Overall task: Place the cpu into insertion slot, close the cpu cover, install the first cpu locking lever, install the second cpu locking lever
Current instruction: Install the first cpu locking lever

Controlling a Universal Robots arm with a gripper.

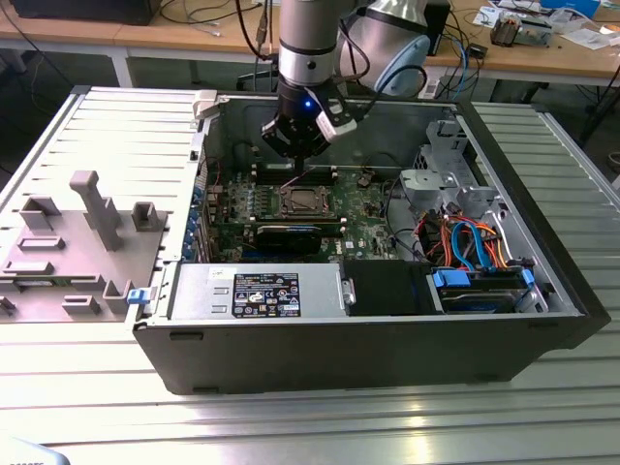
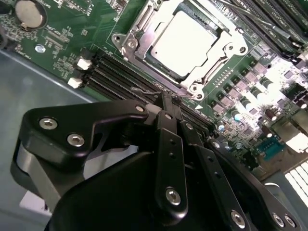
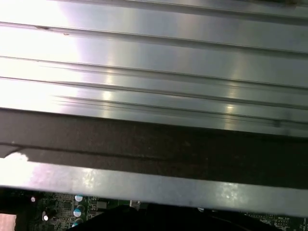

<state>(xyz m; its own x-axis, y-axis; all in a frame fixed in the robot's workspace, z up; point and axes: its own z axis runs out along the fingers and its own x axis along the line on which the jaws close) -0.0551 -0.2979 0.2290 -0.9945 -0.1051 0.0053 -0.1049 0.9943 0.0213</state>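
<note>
Here the black end effector (image 2: pixel 166 98), fingers pressed together on a thin wire locking lever (image 2: pixel 144 90), hovers beside the silvery-grey square cpu (image 2: pixel 185 41) under its silver metal cpu cover (image 2: pixel 211 72).

Silvery square cpu (image 2: pixel 185 39) sits flat in the insertion slot (image 2: pixel 136 30) w/ the cpu cover (image 2: pixel 217 60) closed over it as a silver frame, on the green board inside the case.
</note>
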